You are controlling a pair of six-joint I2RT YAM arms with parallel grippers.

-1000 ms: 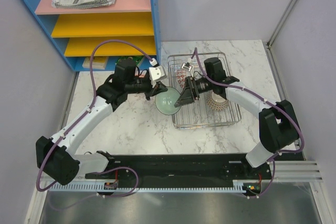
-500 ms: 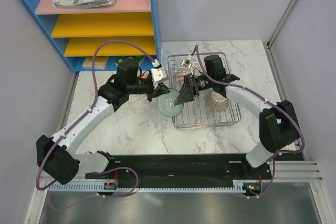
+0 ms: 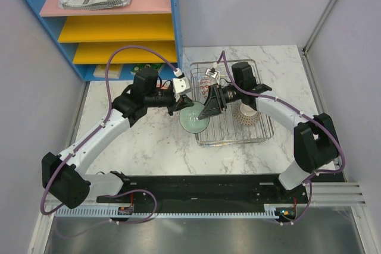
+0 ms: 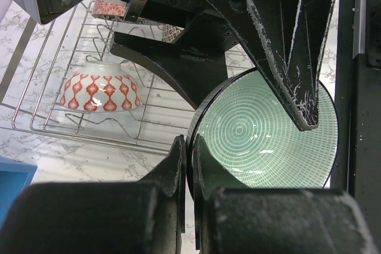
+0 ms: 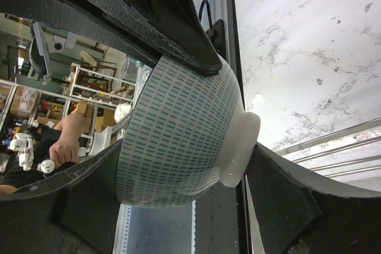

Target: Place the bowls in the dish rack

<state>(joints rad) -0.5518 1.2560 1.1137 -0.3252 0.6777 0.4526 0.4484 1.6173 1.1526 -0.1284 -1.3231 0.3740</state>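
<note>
Left gripper (image 3: pixel 180 106) is fully closed on the rim of the pale green bowl (image 3: pixel 193 118), one finger inside the wall and one outside. Behind and left of it stands the blue shelf unit (image 3: pixel 173 28), close to the left arm's elbow and cable. Bare marble table (image 3: pixel 149 141) lies in front of the bowl, toward the arm bases.

Bowl position: over the left wall of the dish rack (image 3: pixel 235 142), partly above the table. Whether it touches the wire cannot be determined. Orientation: tilted, opening facing mostly up and toward the front, foot ring pointing down and back.

Right gripper (image 3: pixel 208 110) has its jaws wide, straddling the bowl from the rack side, one finger across the open face and one by the foot. Whether they press on it cannot be determined.

Further right, a red-and-white patterned bowl (image 4: pixel 98 93) lies upside down on the rack floor, apart from the held bowl. More patterned bowls (image 3: pixel 208 81) sit at the rack's back left.
</note>
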